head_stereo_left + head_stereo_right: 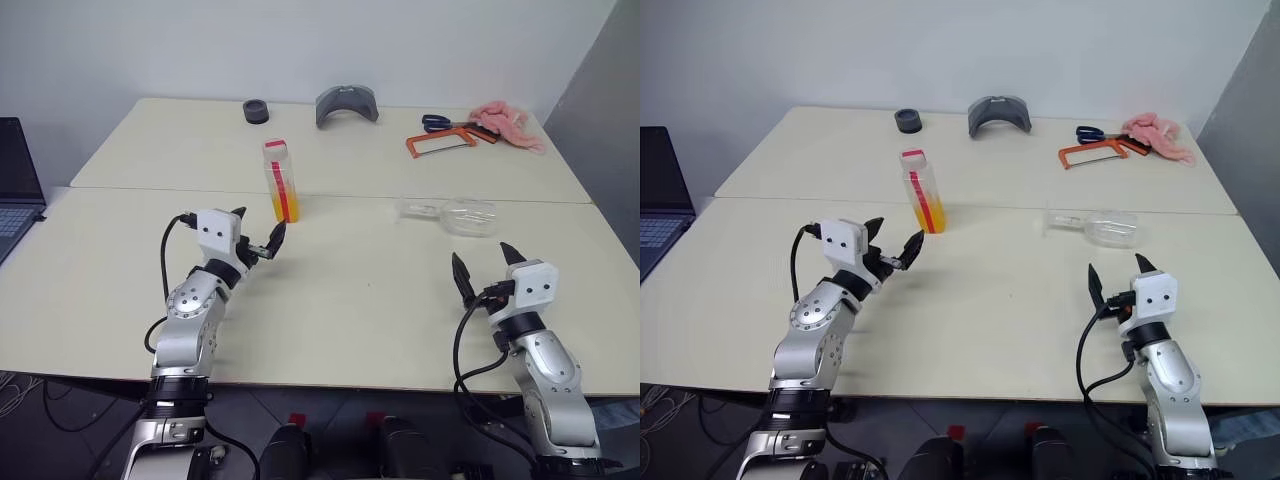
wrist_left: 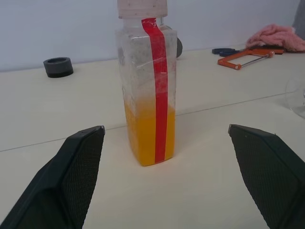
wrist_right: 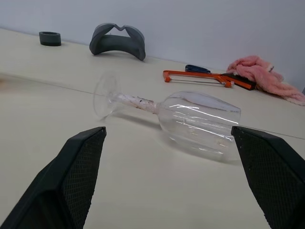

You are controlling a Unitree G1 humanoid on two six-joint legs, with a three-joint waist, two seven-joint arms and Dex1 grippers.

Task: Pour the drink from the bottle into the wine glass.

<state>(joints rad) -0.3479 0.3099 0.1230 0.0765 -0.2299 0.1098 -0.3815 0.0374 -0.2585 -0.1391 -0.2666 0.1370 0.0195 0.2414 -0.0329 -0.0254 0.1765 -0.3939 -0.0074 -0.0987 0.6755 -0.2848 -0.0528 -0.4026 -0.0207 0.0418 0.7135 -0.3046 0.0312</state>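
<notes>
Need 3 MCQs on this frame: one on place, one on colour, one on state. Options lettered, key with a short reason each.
1. Where is the bottle?
A. Just ahead of the left gripper
B. Beside the laptop
C. Next to the pink cloth

2. What colour is the strip down the bottle's side?
A. Blue
B. Green
C. Red

3. How is the wine glass resting?
A. Upright on its foot
B. On its side on the table
C. Held in the right gripper

Key:
1 A: the left wrist view looks straight at the bottle between open fingers.
2 C: a red strip runs from the cap down over the drink.
3 B: the right wrist view shows bowl, stem and foot lying along the table, with the right gripper open and short of it.
</notes>
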